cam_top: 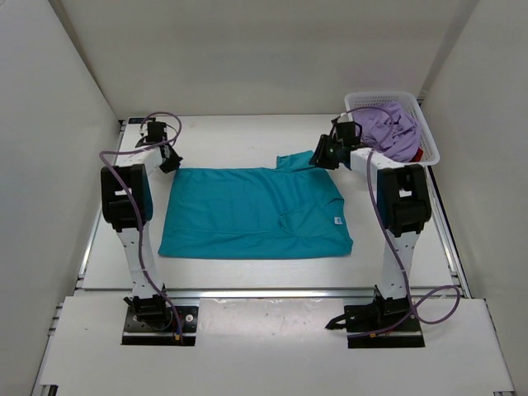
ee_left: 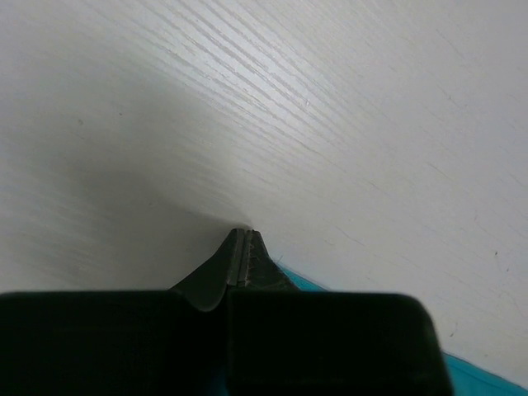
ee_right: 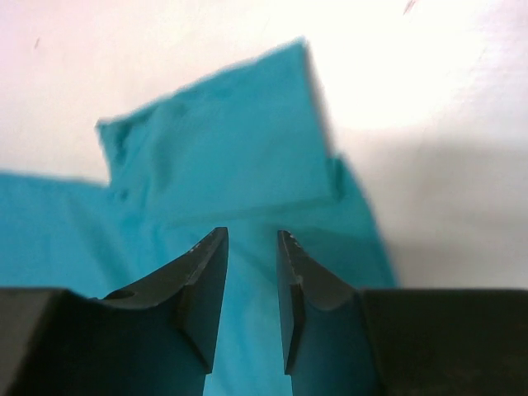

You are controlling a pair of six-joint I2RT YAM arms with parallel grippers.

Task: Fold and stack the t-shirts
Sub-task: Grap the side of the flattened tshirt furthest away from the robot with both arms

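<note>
White walls stand on three sides of a white worktop (cam_top: pixel 247 136). One teal t-shirt (cam_top: pixel 247 214) lies flat on it, between the two arms. One short sleeve (ee_right: pixel 223 132) sticks out from its far edge.

The left gripper (cam_top: pixel 171 161) is down low at the far left corner of the teal t-shirt. In the left wrist view its two fingers (ee_left: pixel 235 264) are pressed tight together, with no gap at all. Bare white worktop lies in front of the tips. A thin edge of teal cloth shows just behind them and off to their right. I cannot tell if any cloth is pinched between the tips.

The right gripper (cam_top: pixel 320 155) is at the far right corner of the same t-shirt, right by the sleeve. Its tips are apart, about a quarter open, and nothing is between them. In the right wrist view teal cloth lies under the tips, and the sleeve lies flat just in front of them. White worktop is beyond the sleeve.

Just to the right of the right gripper and a bit farther back sits a white mesh basket (cam_top: pixel 388 96). A pale purple t-shirt (cam_top: pixel 388 132) is bunched up inside it. A small bit of a dark red t-shirt (cam_top: pixel 419 154) peeks out at the near side of the basket, under the purple one.
</note>
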